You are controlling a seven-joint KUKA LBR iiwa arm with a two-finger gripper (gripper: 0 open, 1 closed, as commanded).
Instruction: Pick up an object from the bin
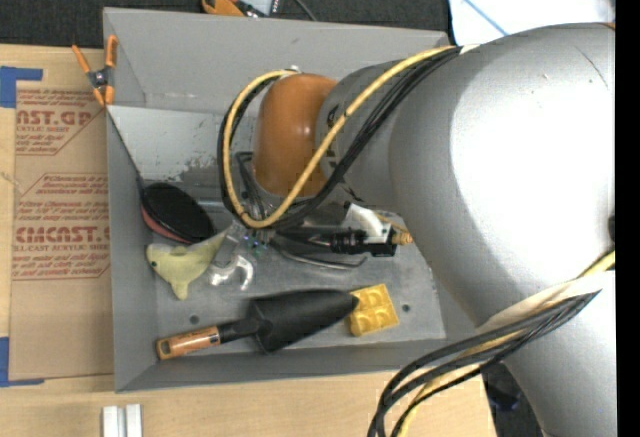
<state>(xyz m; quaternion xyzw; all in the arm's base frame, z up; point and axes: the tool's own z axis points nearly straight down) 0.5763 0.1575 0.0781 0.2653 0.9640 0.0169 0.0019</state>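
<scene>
Grey sheet-metal bin [180, 65], scuffed floor. Left: glossy black oval disc [175, 213] with a red rim, above a pale yellow rubbery scrap [178, 267]. Gripper [243, 240], under the orange wrist cover [290, 140], stands just above a clear plastic piece [232, 272]; its opening cannot be determined. Front: black scoop [295, 313] with a copper-coloured handle, then a yellow studded brick [372, 310].

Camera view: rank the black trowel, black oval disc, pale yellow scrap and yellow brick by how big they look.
1. black trowel, clearly largest
2. black oval disc and pale yellow scrap, too alike to separate
3. yellow brick, smallest
</scene>
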